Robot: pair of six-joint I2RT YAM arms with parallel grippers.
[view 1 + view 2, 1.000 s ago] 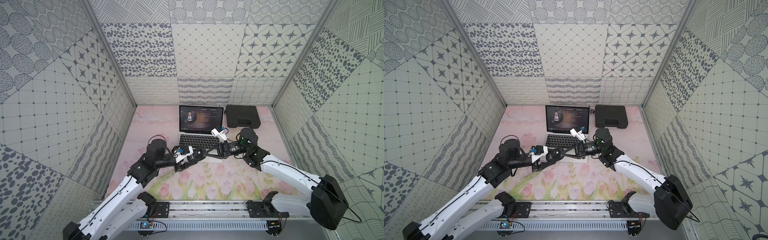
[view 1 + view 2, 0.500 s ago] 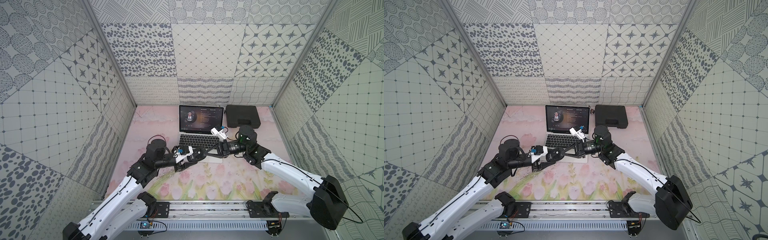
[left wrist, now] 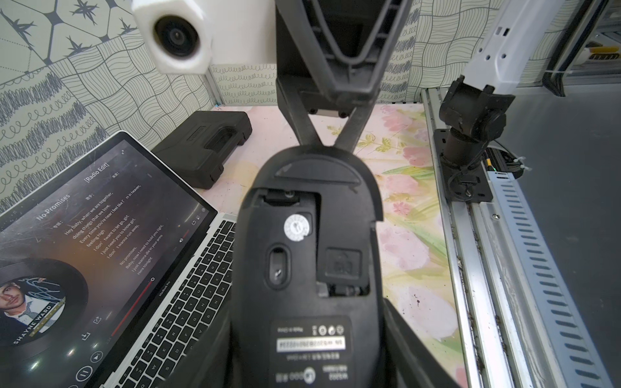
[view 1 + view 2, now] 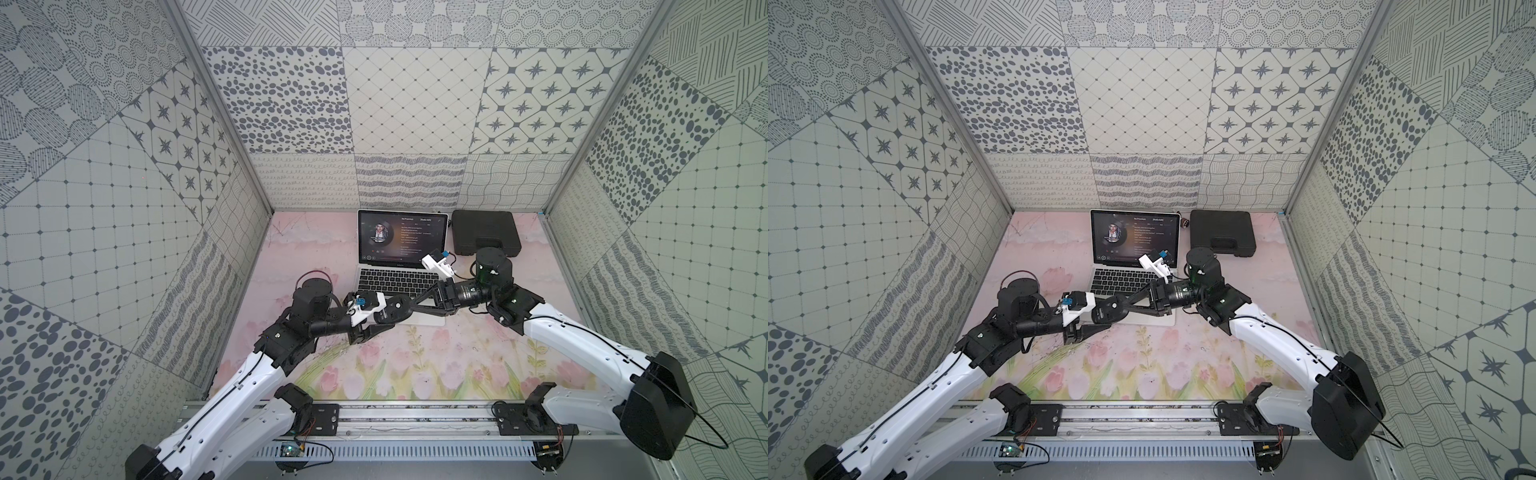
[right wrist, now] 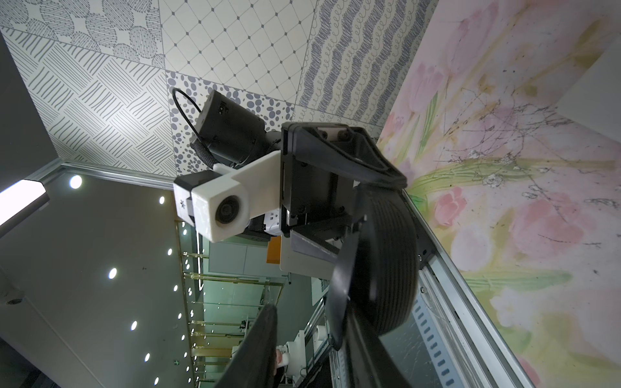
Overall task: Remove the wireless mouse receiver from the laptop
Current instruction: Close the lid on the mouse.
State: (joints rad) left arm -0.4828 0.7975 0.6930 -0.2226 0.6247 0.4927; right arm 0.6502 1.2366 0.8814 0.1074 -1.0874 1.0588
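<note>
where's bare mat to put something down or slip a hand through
Free: the flowered mat between the laptop and the front rail, and the strip between laptop and left wall. Crowded: the laptop's front edge around the held mouse; the gap to the toolbox is narrow.

laptop (image 4: 390, 280) and toolbox (image 4: 484, 232) at the back of the mat (image 4: 415, 365), mouse (image 4: 392, 309) in front
the toolbox lies just right of the laptop. the mouse hangs above the laptop's front edge, in the left gripper (image 4: 384, 318) reaching from the left, the right gripper (image 4: 410, 306) just at its right end. a rail (image 4: 415, 415) lines the mat's front.
</note>
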